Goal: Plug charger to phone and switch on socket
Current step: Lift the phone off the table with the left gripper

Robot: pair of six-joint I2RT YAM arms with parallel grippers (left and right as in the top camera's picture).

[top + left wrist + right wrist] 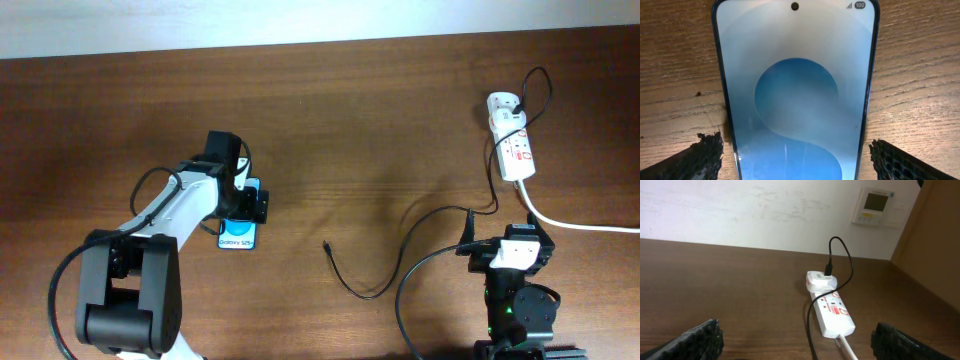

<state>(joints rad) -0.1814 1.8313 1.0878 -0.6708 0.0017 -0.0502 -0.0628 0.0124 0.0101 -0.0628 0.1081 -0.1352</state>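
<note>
The phone [239, 234] lies flat on the table at the left, blue screen up; it fills the left wrist view [796, 90]. My left gripper [241, 204] is open and straddles the phone, one finger on each side [796, 157], neither finger visibly touching it. The charger cable [395, 262] loops across the table, its free tip [326, 245] lying about mid-table, right of the phone. Its plug sits in a white adapter on the socket [511, 139], also seen in the right wrist view [831, 311]. My right gripper [797, 340] is open and empty, well short of the socket.
The socket's thick white cord [575, 222] runs off to the right edge. A white wall with a thermostat panel [876, 206] stands behind the table. The right arm's base [518, 300] sits at the front right, the left arm's base [125, 300] at the front left.
</note>
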